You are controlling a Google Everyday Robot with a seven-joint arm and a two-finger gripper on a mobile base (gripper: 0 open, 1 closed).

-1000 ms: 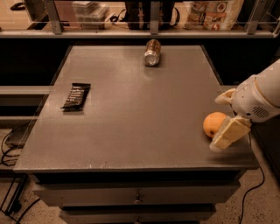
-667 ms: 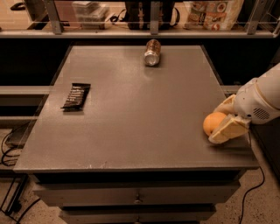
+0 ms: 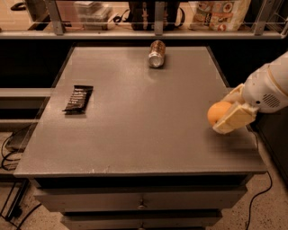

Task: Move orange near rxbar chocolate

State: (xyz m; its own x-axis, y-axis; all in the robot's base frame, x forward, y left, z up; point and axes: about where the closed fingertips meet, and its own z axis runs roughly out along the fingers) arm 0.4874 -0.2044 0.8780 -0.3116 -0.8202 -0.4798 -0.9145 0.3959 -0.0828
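Observation:
The orange (image 3: 215,112) is at the right side of the grey table (image 3: 135,134), held between my gripper's two cream fingers. My gripper (image 3: 223,115) comes in from the right edge on a white arm and is shut on the orange, with one finger (image 3: 231,120) in front of it and the other behind. The orange appears slightly raised off the tabletop. The rxbar chocolate (image 3: 78,99), a flat black wrapper with white text, lies flat near the table's left edge, far from the orange.
A metallic drink can (image 3: 157,53) lies on its side at the back centre of the table. A shelf with bags and boxes (image 3: 216,13) runs behind the table. Drawers sit below the front edge. Cables lie on the floor at left.
My gripper has closed around the orange, and the orange has moved up and a little left in the view. The rxbar chocolate and the can have not moved.

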